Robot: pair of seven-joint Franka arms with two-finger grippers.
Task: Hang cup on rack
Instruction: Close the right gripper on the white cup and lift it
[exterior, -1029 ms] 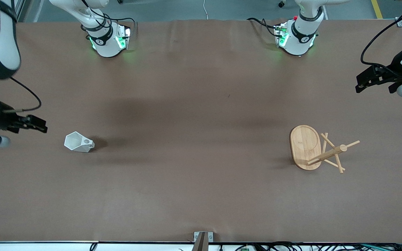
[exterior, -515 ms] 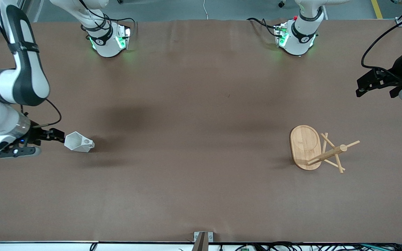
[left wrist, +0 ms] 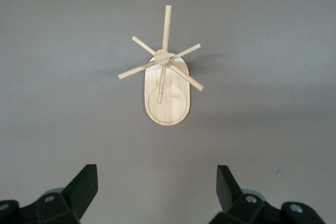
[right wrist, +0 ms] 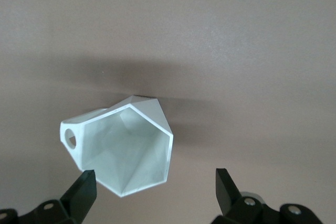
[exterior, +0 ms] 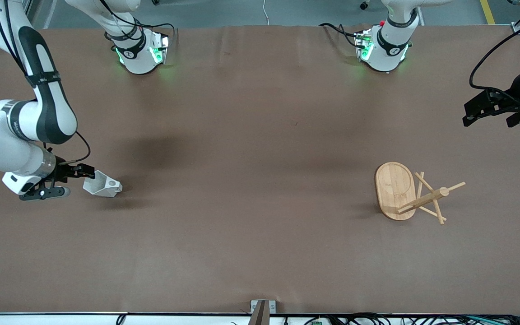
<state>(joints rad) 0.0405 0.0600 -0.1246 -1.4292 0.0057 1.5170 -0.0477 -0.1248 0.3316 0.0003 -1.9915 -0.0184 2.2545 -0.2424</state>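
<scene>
The white faceted cup (exterior: 103,185) stands upright on the table toward the right arm's end. Its open mouth faces my right gripper (exterior: 85,176), and its pierced handle tab (right wrist: 71,139) sticks out to one side. In the right wrist view the cup (right wrist: 126,145) is left of the middle. My right gripper (right wrist: 155,187) is open and still above the cup, with the rim not yet between the fingertips. The bamboo rack (exterior: 395,189) stands toward the left arm's end. My left gripper (exterior: 485,118) waits open, high over that end, and looks down on the rack (left wrist: 165,95).
The brown table cover (exterior: 260,180) is bare between cup and rack. The two arm bases (exterior: 140,52) (exterior: 384,49) stand along the table's edge farthest from the front camera. A small metal bracket (exterior: 262,307) sits at the nearest edge.
My right arm has swung in and come down toward the cup, so its gripper is now above the cup. The cup and rack have not moved. The left gripper has barely shifted.
</scene>
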